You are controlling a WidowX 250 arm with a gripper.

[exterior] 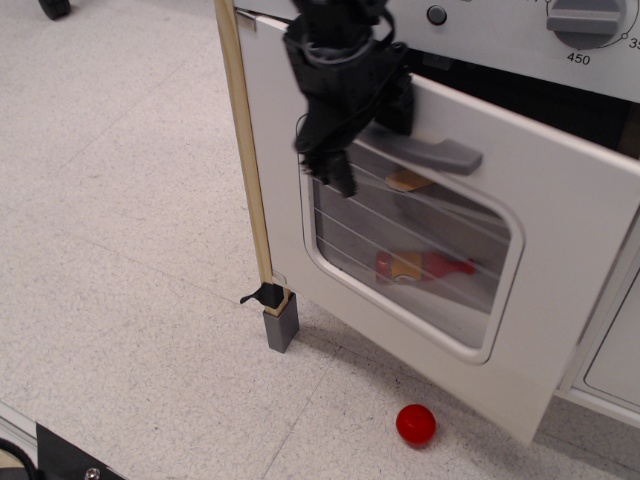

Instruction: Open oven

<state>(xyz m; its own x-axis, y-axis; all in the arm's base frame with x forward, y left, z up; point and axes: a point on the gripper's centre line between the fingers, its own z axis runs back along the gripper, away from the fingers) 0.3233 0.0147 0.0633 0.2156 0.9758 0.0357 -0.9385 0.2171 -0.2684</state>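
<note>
A pale speckled tile floor (pixel 120 220) fills the left and lower part of the view, bare and wide open toward the left edge and the lower left corner, where a dark piece of equipment (pixel 60 462) just enters the frame. A light wooden post (pixel 245 160) with a grey foot (pixel 281 325) runs down the left side of the oven (pixel 560 250), which takes up the upper right of the view. A small red ball (pixel 416 424) lies on the floor just below the open door's lower edge, near the bottom edge of the view. The oven is white, with a grey knob (pixel 585 20) marked 450 at the top right and a small dark button (pixel 436 14) beside it. Its door hangs partly open, swung outward from its right side so a dark gap shows along the upper edge. The rounded window (pixel 410 260) carries thin wire lines, and red and tan shapes show behind it. The black gripper (pixel 345 150) sits at the left end of the grey bar handle (pixel 430 152), one finger (pixel 335 165) hanging down over the window; its jaws are open, not closed on the handle.
</note>
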